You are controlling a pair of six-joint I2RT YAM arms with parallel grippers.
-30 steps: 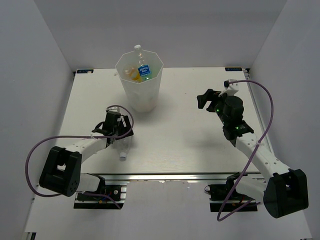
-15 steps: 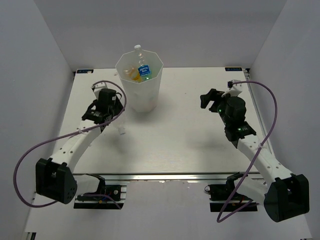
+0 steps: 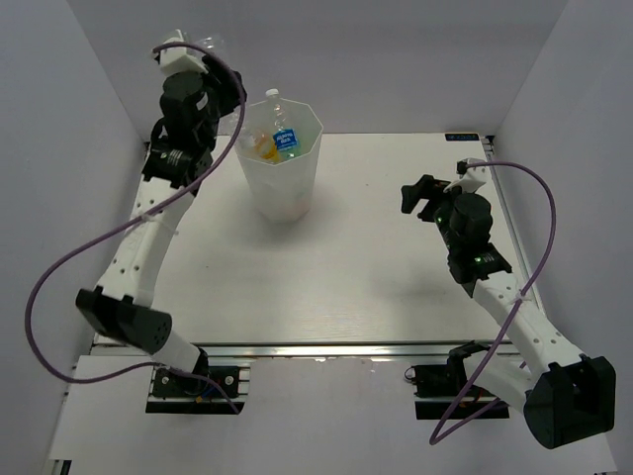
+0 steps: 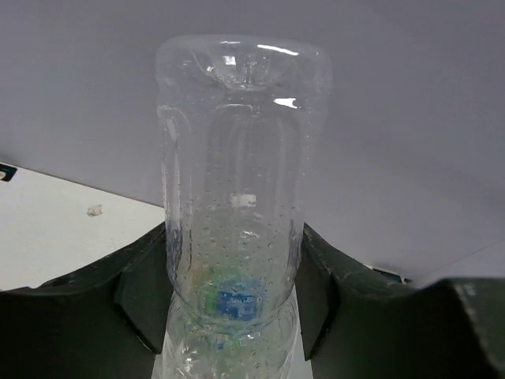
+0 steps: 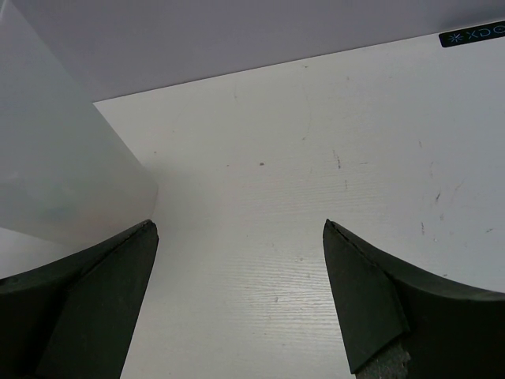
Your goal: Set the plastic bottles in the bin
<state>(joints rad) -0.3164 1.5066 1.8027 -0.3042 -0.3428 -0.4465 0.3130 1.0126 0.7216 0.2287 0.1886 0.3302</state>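
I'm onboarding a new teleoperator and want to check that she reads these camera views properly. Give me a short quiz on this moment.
1. True or false: the right gripper is holding a bottle.
2. What is clamped in the left gripper? A) a green bottle B) a clear plastic bottle C) a loose orange cap
3. Fill in: the tallest bottle inside the bin carries a ___ label.

Key: 1. False, its jaws are open with only bare table between them. 2. B. 3. Blue.
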